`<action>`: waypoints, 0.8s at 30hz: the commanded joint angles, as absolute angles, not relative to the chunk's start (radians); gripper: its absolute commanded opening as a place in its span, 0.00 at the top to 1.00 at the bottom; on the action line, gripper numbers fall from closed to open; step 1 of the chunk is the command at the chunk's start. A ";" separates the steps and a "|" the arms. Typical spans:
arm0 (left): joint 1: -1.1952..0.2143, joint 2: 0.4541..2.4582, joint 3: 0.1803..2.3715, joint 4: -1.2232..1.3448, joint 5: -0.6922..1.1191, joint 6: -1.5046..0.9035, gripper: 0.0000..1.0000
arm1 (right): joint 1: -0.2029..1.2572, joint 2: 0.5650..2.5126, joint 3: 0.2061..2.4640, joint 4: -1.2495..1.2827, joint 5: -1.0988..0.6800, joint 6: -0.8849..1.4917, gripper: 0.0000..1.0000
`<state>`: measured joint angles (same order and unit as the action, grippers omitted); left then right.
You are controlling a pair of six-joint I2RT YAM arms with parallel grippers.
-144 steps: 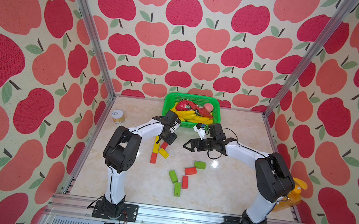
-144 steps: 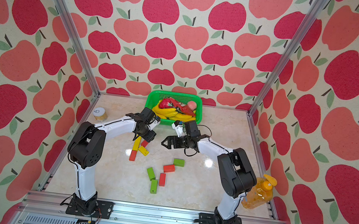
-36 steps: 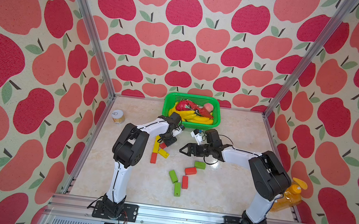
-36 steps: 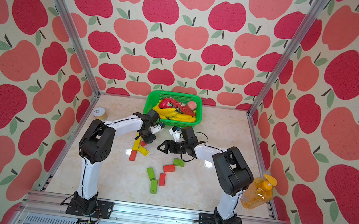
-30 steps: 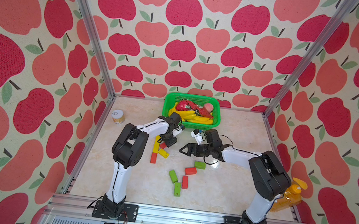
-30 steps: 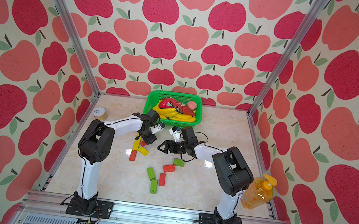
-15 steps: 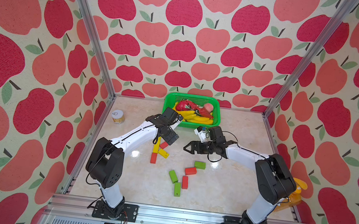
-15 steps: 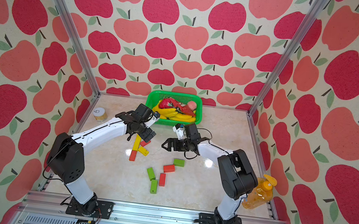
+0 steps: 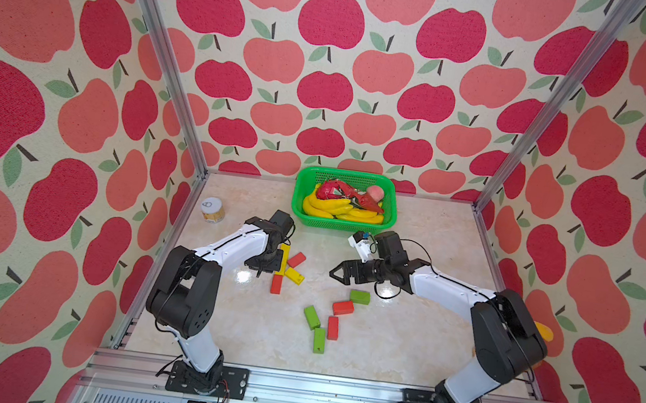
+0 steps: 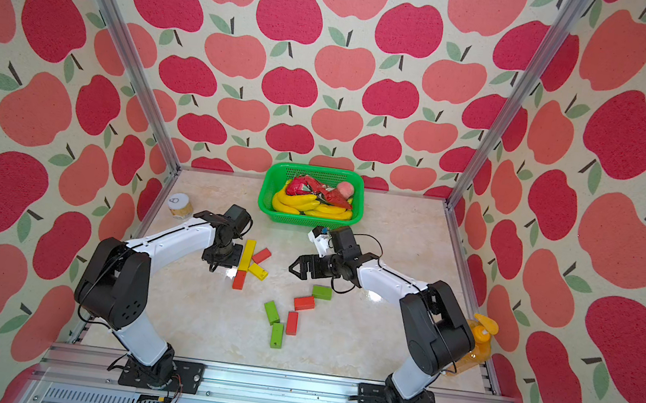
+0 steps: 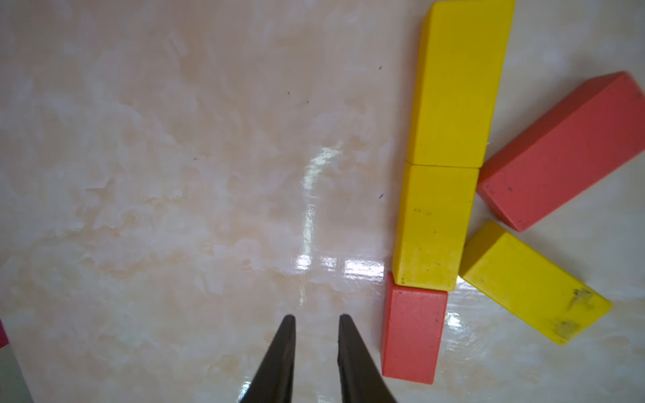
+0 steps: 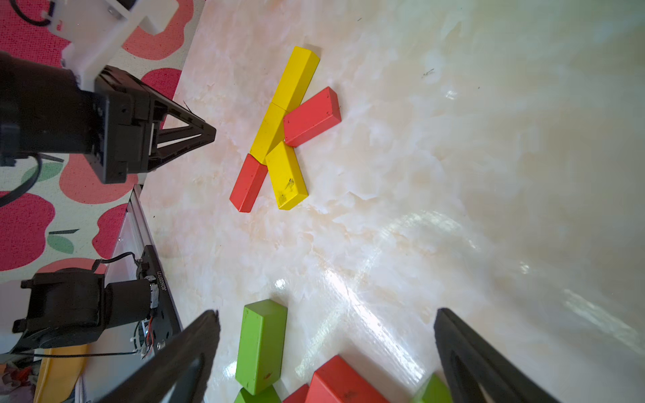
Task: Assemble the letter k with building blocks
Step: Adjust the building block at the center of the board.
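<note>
Building blocks [image 10: 247, 254] form a K; left jaws barely parted, right jaws wide, both empty.

Left gripper [image 11: 316, 319] pointing down, jaws barely apart, empty, right gripper [image 12: 326, 314] reaching sideways, jaws wide open

Three walls [image 9: 327, 86] are covered with big red and pink apples with green leaves. The table [image 9: 400, 346] is pale and shiny, like stone. A green basket [image 9: 297, 195] sits by the back wall. A silver post [image 9: 164, 57] rises well off to each side of the basket. Bright light spots [image 9: 243, 276] shine in front of the basket.
</note>
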<state>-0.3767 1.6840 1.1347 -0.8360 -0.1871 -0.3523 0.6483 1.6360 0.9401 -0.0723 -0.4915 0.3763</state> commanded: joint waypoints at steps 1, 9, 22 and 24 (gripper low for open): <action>-0.368 1.670 1.078 -0.834 -0.181 -0.465 0.83 | 0.652 1.594 0.903 -0.043 -0.509 0.411 0.01; -0.354 1.645 0.947 -0.662 -0.068 -0.429 0.84 | 0.654 1.595 0.881 -0.009 -0.525 0.440 0.01; -0.354 1.614 0.905 -0.577 -0.034 -0.371 0.59 | 0.659 1.617 0.879 0.017 -0.537 0.464 0.01; -0.355 1.617 0.909 -0.579 -0.035 -0.370 0.58 | 0.658 1.617 0.879 0.017 -0.538 0.464 0.01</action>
